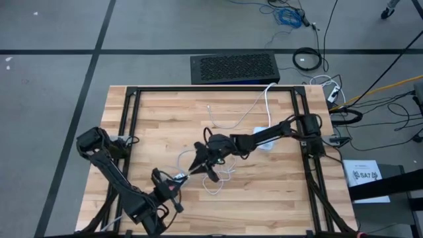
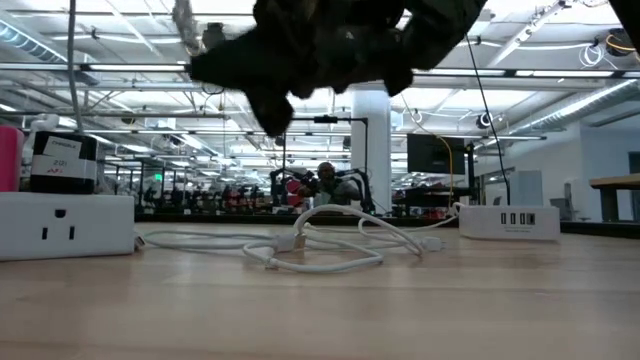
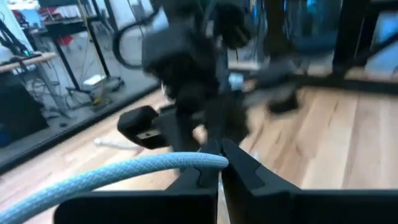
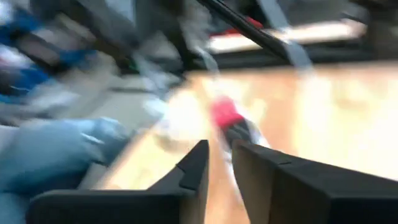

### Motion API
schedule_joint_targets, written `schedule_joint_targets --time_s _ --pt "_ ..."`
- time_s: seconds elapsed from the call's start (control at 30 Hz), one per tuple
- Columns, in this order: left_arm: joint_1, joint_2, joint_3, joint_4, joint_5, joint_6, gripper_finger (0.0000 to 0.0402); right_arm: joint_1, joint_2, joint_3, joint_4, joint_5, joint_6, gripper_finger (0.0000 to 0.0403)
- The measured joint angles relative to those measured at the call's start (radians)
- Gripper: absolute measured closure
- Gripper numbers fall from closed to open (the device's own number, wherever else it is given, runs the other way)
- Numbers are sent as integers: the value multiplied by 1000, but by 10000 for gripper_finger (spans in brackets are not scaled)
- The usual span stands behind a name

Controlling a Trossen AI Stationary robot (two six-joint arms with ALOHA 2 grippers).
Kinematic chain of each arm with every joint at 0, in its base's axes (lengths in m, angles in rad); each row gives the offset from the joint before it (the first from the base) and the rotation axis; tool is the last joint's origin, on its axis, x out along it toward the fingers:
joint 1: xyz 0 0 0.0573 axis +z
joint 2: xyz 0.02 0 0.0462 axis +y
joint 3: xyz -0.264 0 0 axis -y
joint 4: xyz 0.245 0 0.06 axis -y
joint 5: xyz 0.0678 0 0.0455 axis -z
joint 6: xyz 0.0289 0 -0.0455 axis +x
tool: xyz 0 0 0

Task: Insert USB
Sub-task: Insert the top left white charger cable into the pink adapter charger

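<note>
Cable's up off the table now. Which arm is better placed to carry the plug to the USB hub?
Likely the right. Its gripper hangs mid-table, with the arm reaching out from beside the white hub. The left gripper is shut on the white cable near the front edge, farther from the hub, so it better steadies the cable.

White cable [image 2: 320, 245] and charger [image 2: 508, 221] lie on wooden table [image 1: 264, 192].

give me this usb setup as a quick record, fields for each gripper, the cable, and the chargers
left gripper: raised over the table's front left, jaws shut on white cable
right gripper: mid table, raised above the wood, meeting the left one
white cable: one end held, the rest looped loose on the table
usb charging hub: white, flat on the wood, ports empty
white power outlet box: standing apart from the hub
insertion: not yet done
</note>
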Motion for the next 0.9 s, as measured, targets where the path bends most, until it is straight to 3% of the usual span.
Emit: schedule_joint_targets --time_s 0.2,0.33,0.53,0.67,0.83,0.9 --pt "10 -2 -3 24 -88 -20 394 5 -145 1 -312 284 -104 288" --pt "41 -2 -3 37 -89 -46 394 56 -206 0 -390 485 -107 263" --pt "86 -2 -4 66 -125 -47 394 202 -214 1 -382 876 -77 252" --pt "121 -1 -4 87 -135 -48 394 300 -202 1 -283 1136 -76 252" --pt "158 -1 -4 103 -141 -47 394 376 -180 1 -165 1373 -106 252" --pt "171 -1 -4 118 -147 -45 394 387 -164 1 -117 1420 -143 252"
